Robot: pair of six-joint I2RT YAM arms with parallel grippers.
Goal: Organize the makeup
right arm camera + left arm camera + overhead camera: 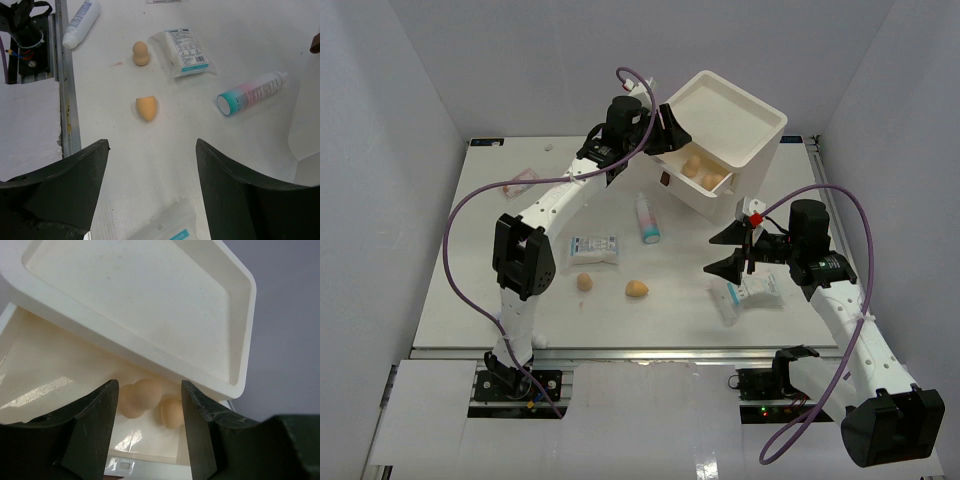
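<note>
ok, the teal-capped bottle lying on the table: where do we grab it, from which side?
Mid-body of the bottle, from straight above. It lies on its side, long and round, cap toward the near edge of the table, so close the fingers across its narrow width, not end to end. Bare surface shows on both flanks; the packet lies apart, the box nears only its far end.

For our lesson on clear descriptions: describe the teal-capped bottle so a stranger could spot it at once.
Find the big white drawer box at the back. Just off its front left corner, a slim white bottle lies flat, teal cap toward the near edge. Unlike the flat packet and two tan sponges nearby, it is cylindrical.
</note>
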